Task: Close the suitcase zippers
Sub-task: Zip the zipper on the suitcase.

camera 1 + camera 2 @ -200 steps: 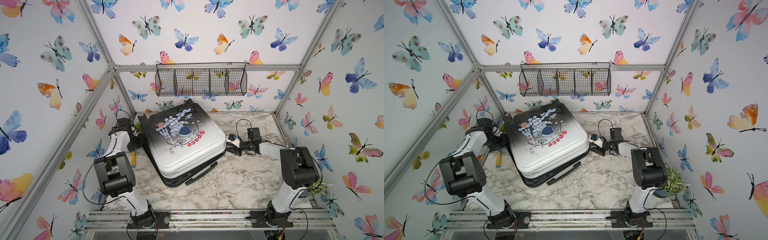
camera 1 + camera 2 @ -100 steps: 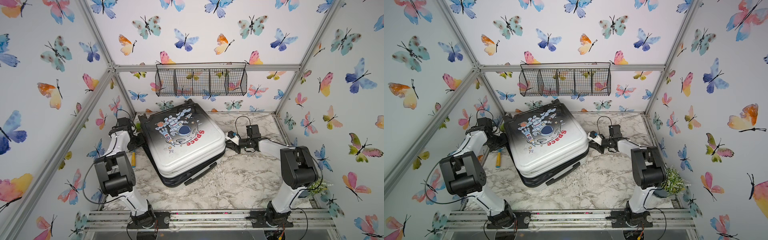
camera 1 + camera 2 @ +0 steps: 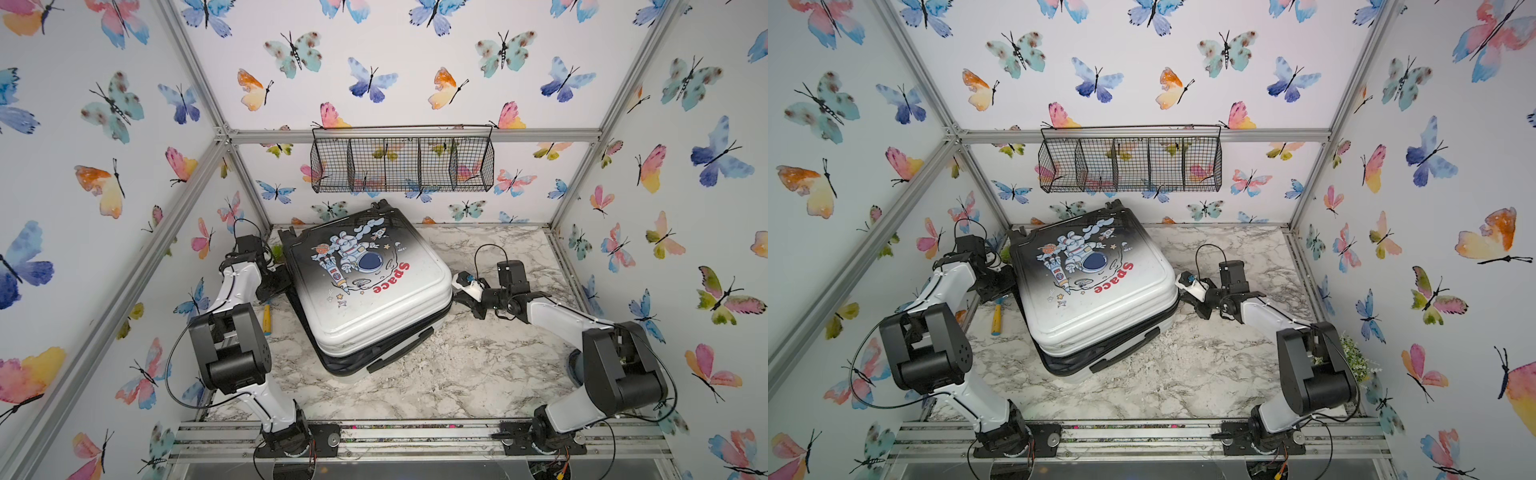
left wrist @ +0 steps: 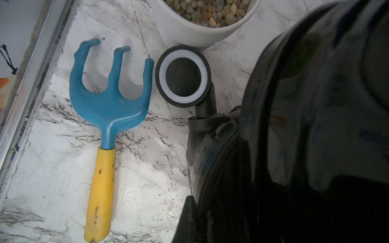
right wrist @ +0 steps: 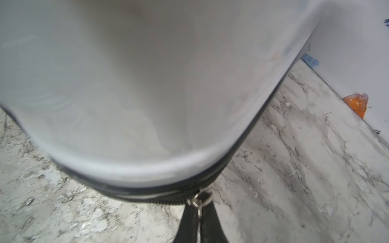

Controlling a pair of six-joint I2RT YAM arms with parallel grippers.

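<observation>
A small hard-shell suitcase (image 3: 374,299), black fading to white with an astronaut cartoon, lies flat on the marble tabletop (image 3: 478,365), toward the back left. Little seems zipped: in both top views the shells gape along the near edge, baring the black zipper track (image 3: 386,353). Only the right wrist view shows the right gripper (image 5: 199,212) pinching a small metal zipper pull (image 5: 200,197) at the case's right corner. The left gripper (image 3: 276,286) is closed beside the case's left side; whether it holds anything cannot be told. The left wrist view adds a black white-rimmed wheel (image 4: 183,76), a blue hand rake with yellow handle (image 4: 109,101) and a white pot of pebbles (image 4: 189,31).
</observation>
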